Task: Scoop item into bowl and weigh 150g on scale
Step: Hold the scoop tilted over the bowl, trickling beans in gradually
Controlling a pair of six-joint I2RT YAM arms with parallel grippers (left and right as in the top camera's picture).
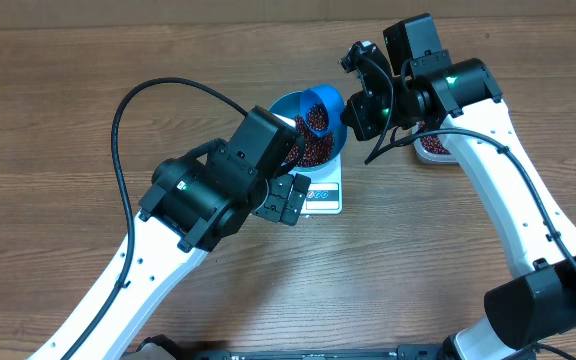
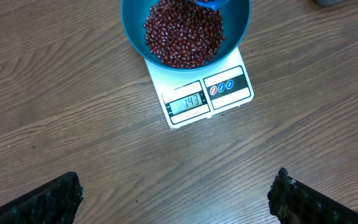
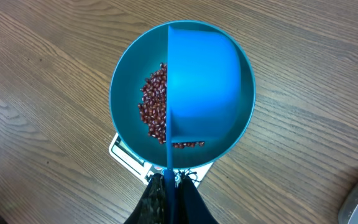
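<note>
Across the wooden table (image 1: 58, 100), both arms lean in toward the middle. Dead centre, the teal bowl (image 3: 122, 93) sits squarely on the white kitchen scale (image 2: 225, 87), whose display shows what looks like 143. Over by the right arm, the clear tub (image 1: 433, 148) is partly hidden. Now the left gripper (image 2: 176, 180) hangs over bare wood on the scale's display side, jaws spread wide, holding nothing. And the right gripper (image 3: 169, 186) is clamped on the handle of the bright-blue scoop (image 3: 204, 87), tipped on its side over the bowl. Red-brown beans (image 2: 184, 34) lie heaped in the bowl, a few at the scoop's lip.
</note>
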